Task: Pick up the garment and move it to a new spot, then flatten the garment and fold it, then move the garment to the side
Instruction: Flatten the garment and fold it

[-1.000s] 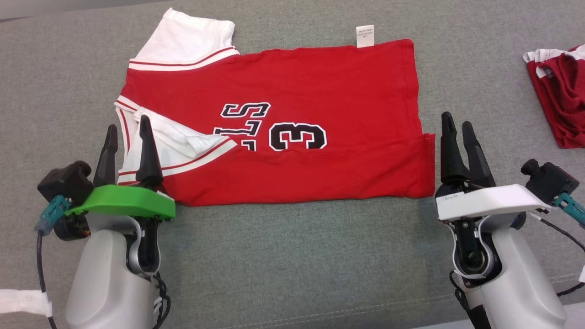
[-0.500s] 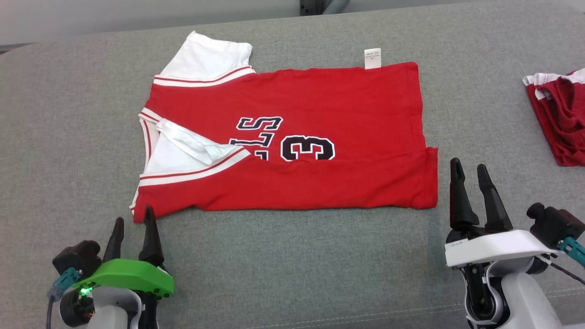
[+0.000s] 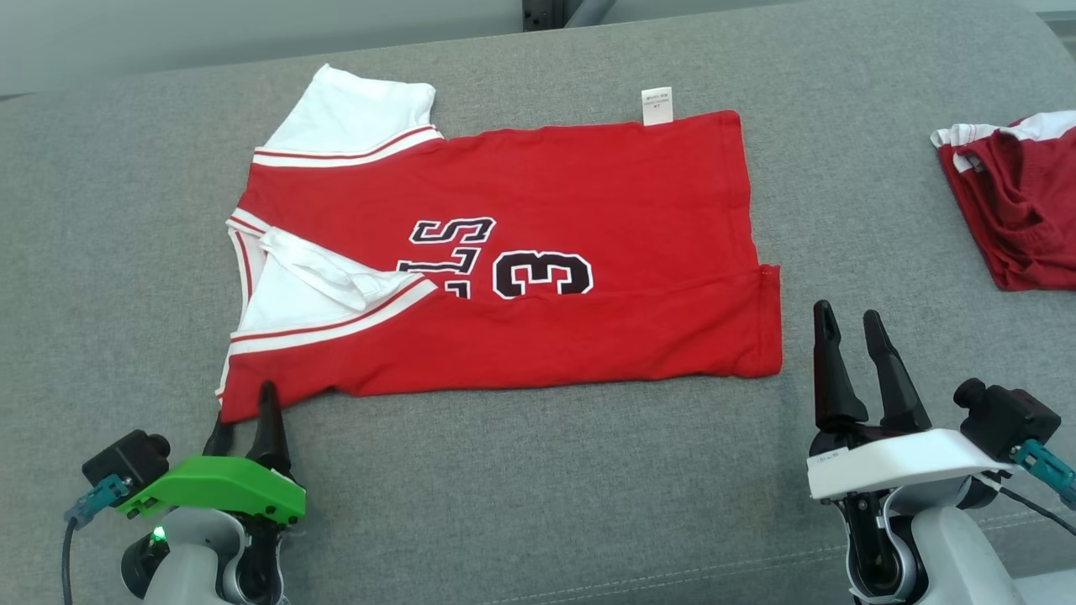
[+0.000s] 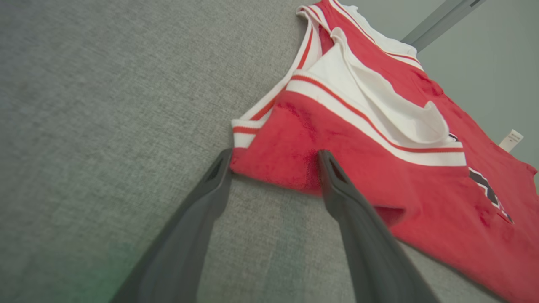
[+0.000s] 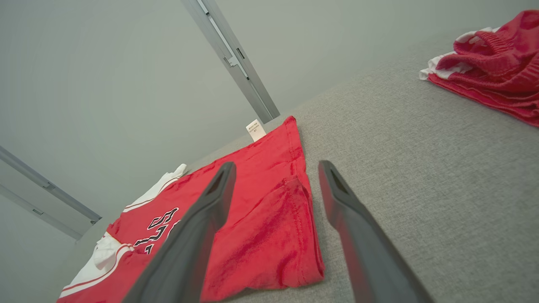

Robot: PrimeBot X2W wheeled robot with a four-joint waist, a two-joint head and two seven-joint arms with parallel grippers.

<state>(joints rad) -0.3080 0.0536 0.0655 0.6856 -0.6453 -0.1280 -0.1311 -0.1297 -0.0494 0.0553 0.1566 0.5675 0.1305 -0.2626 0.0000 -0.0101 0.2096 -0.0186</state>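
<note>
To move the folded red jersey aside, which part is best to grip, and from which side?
Probably the two near corners of the red jersey: it lies flat and wide, so a single grip would likely let it unfold. The open left gripper and right gripper stand by those corners; come in low from the near edge.

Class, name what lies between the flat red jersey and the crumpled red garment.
The stretch is bare: grey upholstery runs from the jersey to the crumpled garment, seen in the head view.
</note>
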